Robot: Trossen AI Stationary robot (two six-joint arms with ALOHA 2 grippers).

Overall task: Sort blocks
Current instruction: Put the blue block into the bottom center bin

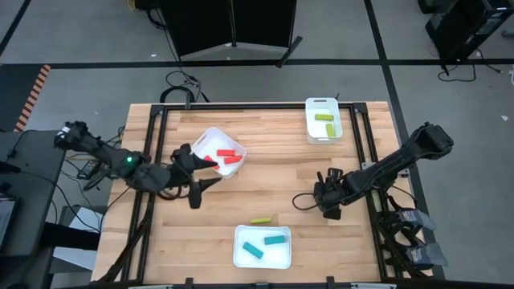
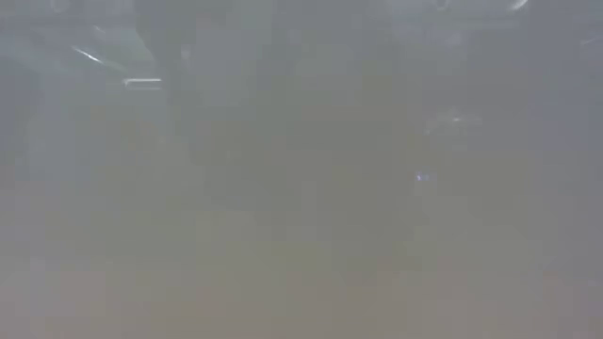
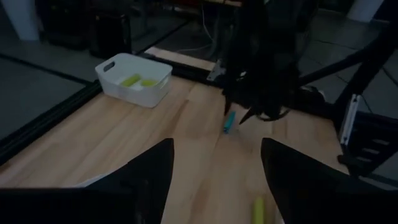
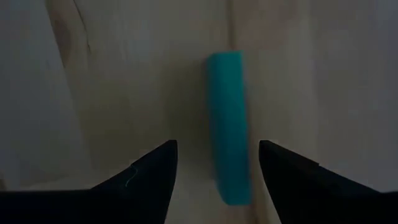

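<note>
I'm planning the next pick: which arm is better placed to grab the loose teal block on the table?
Right. The right gripper hangs open directly over the teal block; the left gripper is across the table beside the red blocks' tray.

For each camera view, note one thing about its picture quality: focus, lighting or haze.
High view: evenly lit and clear. Low view: uniform grey-tan haze, nothing recognisable. Left wrist view: dim, dark fingers in the foreground. Right wrist view: dim and soft, teal block blurred at its edges.

The low view is a featureless grey-tan haze; both wrist views are dim, the overhead evenly lit.
</note>
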